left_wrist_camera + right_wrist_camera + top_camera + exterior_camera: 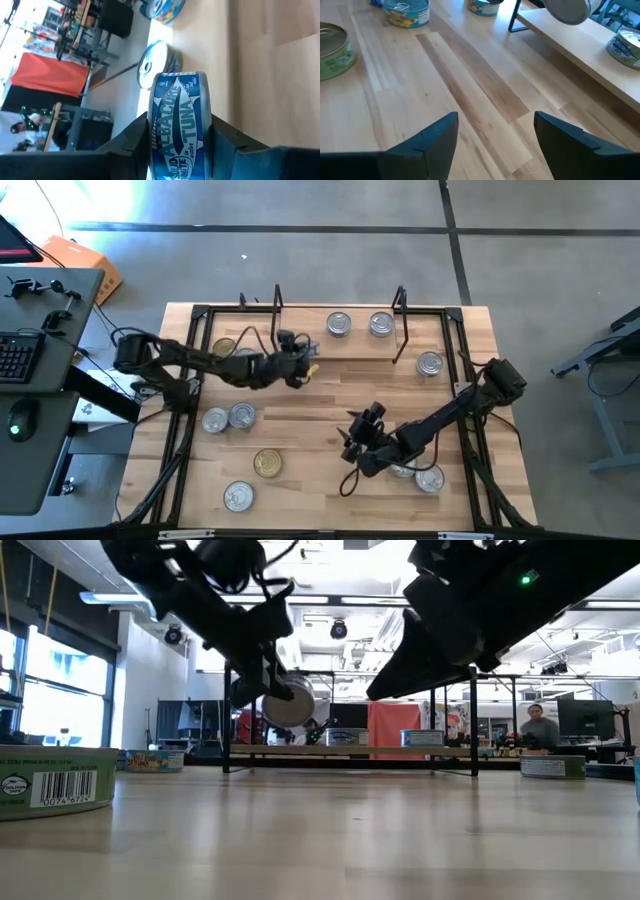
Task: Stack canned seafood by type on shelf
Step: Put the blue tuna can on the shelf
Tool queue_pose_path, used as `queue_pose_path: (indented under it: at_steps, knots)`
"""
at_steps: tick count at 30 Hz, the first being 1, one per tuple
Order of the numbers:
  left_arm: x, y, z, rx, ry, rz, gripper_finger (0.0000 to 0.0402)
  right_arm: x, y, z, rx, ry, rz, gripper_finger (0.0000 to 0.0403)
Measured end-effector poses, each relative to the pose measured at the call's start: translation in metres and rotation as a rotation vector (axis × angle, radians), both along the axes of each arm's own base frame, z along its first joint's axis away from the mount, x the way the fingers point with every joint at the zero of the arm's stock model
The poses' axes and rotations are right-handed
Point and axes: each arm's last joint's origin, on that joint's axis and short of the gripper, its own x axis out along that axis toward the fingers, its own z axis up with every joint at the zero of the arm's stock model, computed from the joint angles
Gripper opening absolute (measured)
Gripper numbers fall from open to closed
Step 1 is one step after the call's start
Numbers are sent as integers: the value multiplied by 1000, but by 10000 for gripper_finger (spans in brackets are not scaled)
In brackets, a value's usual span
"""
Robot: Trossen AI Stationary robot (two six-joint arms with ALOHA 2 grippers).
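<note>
Nearest the front edge of the tabletop (310, 510) sits one silver-lidded tin (238, 496), and just behind it a gold-lidded tin (267, 464). Over on the right side, two more silver tins (431, 478) lie close together, half tucked under the right arm.

A step farther in, the right hand (360, 430) hangs over bare wood in the middle of the tabletop. Its fingers (432, 137) are spread wide and there is nothing between them. On the left side at about the same depth there is a pair of silver tins (228, 418), touching or nearly so.

Next comes the left hand (300, 370), up off the tabletop just in front of the shelf (330, 348). It is clamped on a blue tuna tin (180, 115), which is turned on edge and pinched across its flat faces. Under that arm a second gold-lidded tin (224, 348) and a silver one peek out.

At the back, two silver tins (340, 324) sit side by side on the shelf, apart from each other. One more silver tin (430, 363) lies just past the shelf's right wire frame.

That makes twelve tins in sight: nine silver lids, two gold and the one being held.
</note>
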Motion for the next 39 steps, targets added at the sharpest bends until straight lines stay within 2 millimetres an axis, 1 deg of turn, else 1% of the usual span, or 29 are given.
queue_pose_path:
  at_steps: [6,11,13,17,20,23,25,29,33,39]
  knots:
    - [1,29,-12,45,56,62,125,0,0,0,-9,-7,-6,254]
    - [2,39,-25,72,124,84,129,-1,2,0,-8,-8,-1,254]
    - [3,40,-28,73,127,95,149,-1,2,0,-8,-8,0,254]
    - [3,40,-34,41,139,75,205,-1,2,0,-9,-7,0,254]
    - [4,41,-34,9,110,67,241,-1,2,0,-10,-7,0,254]
    - [3,41,-33,-2,98,72,268,-1,2,0,-10,-7,0,254]
    - [4,41,-32,-13,102,58,278,-1,2,0,-10,-7,0,254]
    - [10,41,-25,-95,123,27,283,-1,2,0,-9,-7,0,254]
    - [14,42,-18,-139,161,46,281,-1,2,0,-9,-7,0,254]
    - [16,43,-12,-168,180,53,264,-1,2,0,-9,-7,0,254]
